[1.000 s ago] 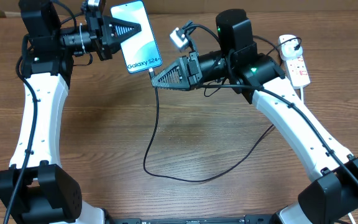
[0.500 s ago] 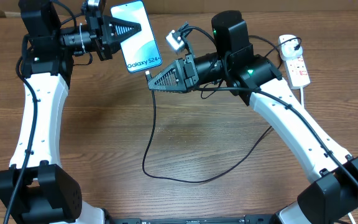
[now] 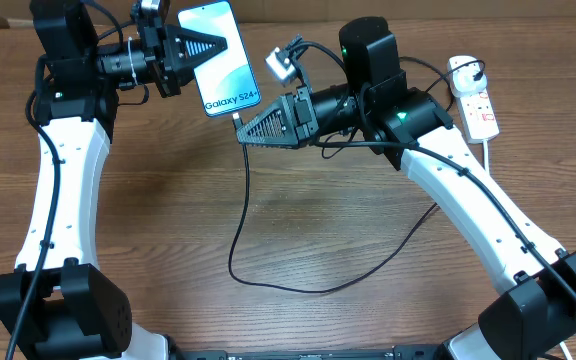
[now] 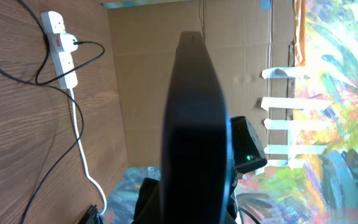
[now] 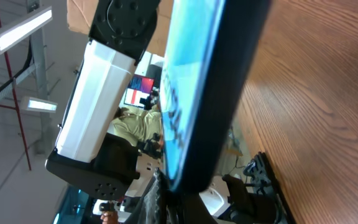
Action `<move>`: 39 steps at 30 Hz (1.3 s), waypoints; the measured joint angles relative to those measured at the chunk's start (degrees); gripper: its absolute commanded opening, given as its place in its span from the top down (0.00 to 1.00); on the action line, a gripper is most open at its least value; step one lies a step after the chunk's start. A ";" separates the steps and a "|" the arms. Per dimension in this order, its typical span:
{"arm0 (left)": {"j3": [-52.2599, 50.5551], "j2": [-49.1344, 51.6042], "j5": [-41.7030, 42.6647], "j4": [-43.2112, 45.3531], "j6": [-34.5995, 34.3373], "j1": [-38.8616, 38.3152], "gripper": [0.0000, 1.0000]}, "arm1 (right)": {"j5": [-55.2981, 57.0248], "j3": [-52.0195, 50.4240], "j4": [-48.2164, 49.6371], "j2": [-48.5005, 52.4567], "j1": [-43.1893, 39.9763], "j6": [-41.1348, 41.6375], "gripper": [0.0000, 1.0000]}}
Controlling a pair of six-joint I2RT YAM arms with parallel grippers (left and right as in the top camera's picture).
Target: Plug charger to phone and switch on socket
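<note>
Phone [image 3: 230, 82]: raised above the far edge of the table [image 3: 168, 220], left fingers [image 3: 196, 45] pinching its side; we judge it rigid, glassy and slippery, best held by the edges.
Charger [image 3: 240, 225]: right fingers [image 3: 273, 122] pinch its tip at the phone's lower end; the cable looks limp and light, so we grip near the tip.
Socket [image 3: 476, 100]: far right corner.

phone [image 3: 220, 58] screen reading "Galaxy S24", last characters possibly "+"
</note>
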 measured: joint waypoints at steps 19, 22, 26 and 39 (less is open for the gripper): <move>0.00 0.00 0.04 -0.02 0.00 0.00 0.96 | 0.50 0.00 0.42 0.00 -0.02 0.13 0.96; 0.00 0.00 0.04 -0.02 0.00 0.00 0.96 | 0.83 0.00 0.37 0.00 0.00 0.15 0.96; 0.00 0.00 0.02 0.00 0.00 0.00 0.96 | 1.07 0.00 0.35 0.00 0.00 0.13 0.96; 0.00 0.00 0.00 0.02 0.00 0.00 0.96 | 1.25 0.00 1.09 0.00 0.00 0.94 0.96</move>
